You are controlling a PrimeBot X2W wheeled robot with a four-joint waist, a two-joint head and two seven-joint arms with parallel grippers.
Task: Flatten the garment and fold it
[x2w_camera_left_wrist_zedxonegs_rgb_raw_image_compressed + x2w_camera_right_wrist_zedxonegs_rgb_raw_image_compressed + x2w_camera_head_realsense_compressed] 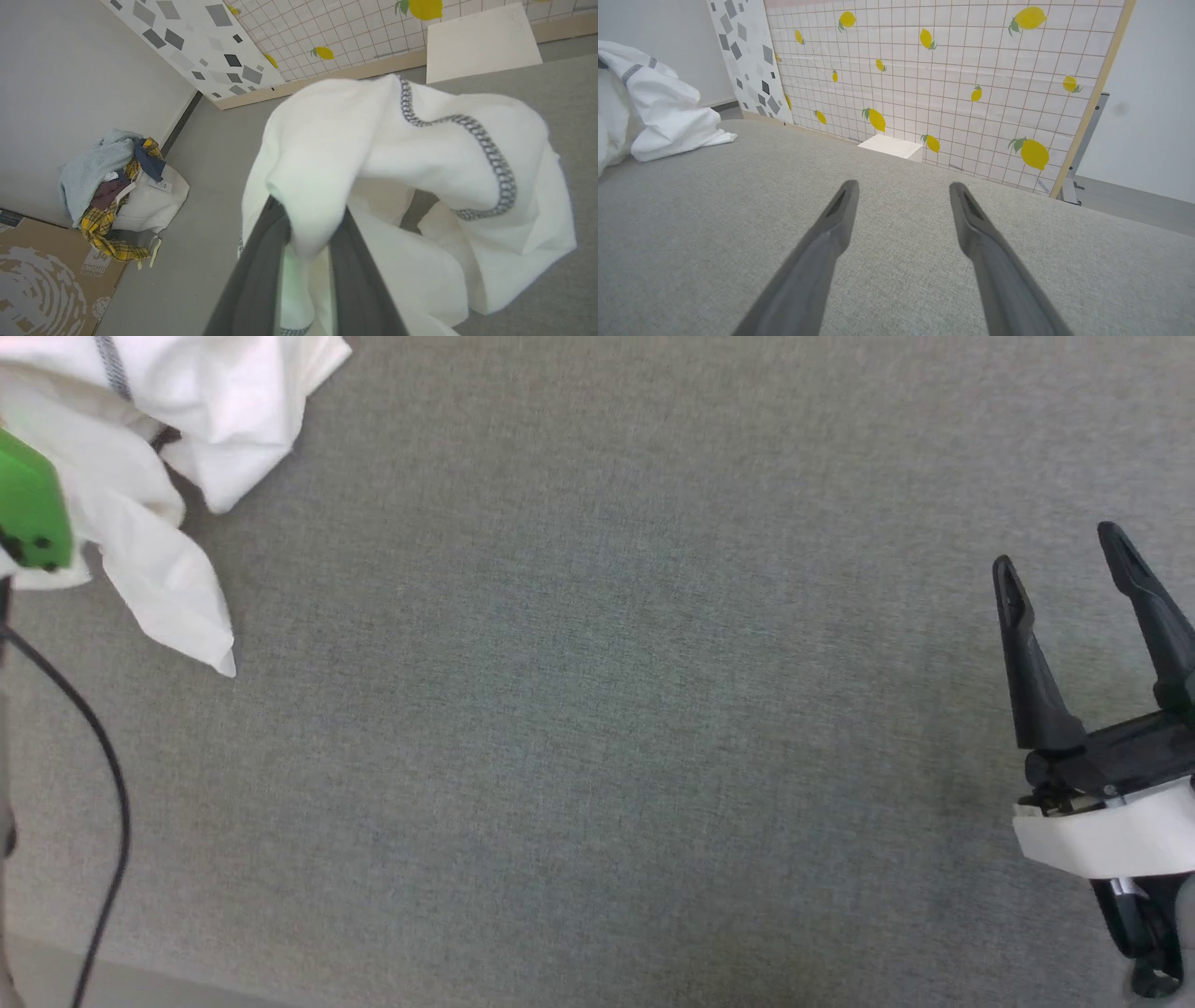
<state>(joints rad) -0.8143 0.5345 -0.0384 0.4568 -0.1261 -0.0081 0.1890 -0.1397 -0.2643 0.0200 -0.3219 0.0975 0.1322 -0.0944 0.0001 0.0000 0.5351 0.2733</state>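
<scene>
Left wrist view: left fingers (254, 275) pinch a bunched fold of the garment (420, 154), which lies crumpled at the far left of the surface (597, 728). Right fingers (1027, 663) spread, empty, well apart to its right. I judge they must reach leftward.

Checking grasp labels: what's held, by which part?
Left gripper pinches a bunched fold of the white thin shirt with grey contrast stitching; which part of the shirt cannot be told. Right gripper open, holding nothing.
</scene>
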